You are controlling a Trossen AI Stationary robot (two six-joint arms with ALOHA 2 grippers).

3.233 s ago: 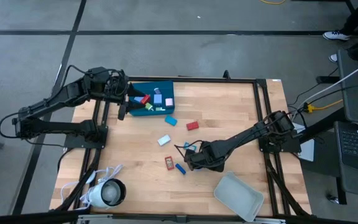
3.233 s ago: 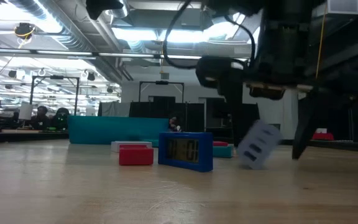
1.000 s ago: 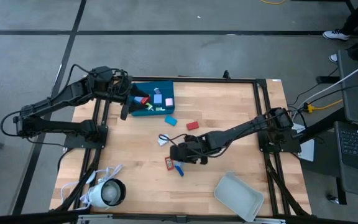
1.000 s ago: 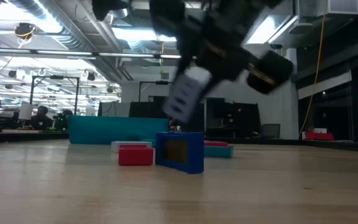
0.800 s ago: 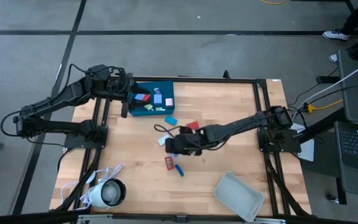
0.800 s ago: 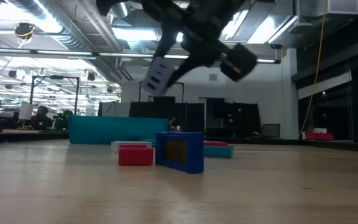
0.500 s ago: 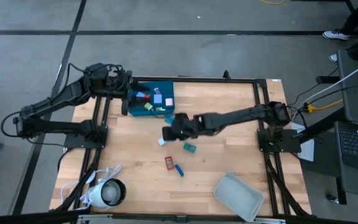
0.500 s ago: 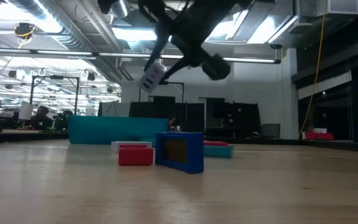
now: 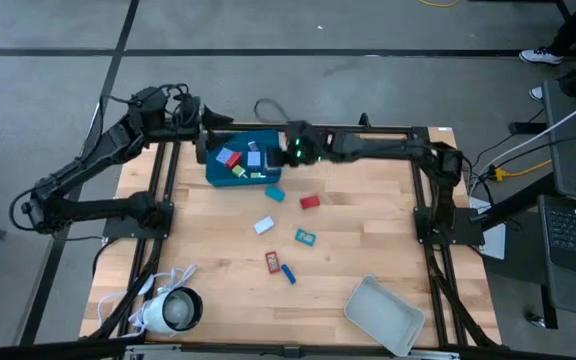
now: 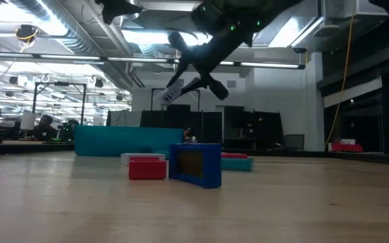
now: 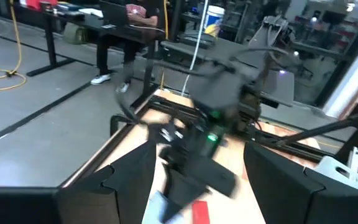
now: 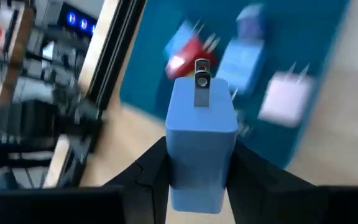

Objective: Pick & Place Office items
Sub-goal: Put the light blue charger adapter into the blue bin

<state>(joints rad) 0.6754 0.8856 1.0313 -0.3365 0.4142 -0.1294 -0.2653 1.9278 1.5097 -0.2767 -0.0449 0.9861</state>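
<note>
Right gripper (image 12: pixel 199 163), clamping a light blue block (image 12: pixel 201 140) above the teal tray (image 9: pixel 243 163), is risking a release beyond its rim; left gripper (image 9: pixel 200 148), open, is waiting alongside.

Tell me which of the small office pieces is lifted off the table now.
The light blue block clamped in the right hand, above the teal tray. The other pieces lie in the tray or on the wooden table.

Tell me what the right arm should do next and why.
Probably lower a little and release. The right gripper holds a light blue block above the teal tray, where red and pink pieces already lie.
</note>
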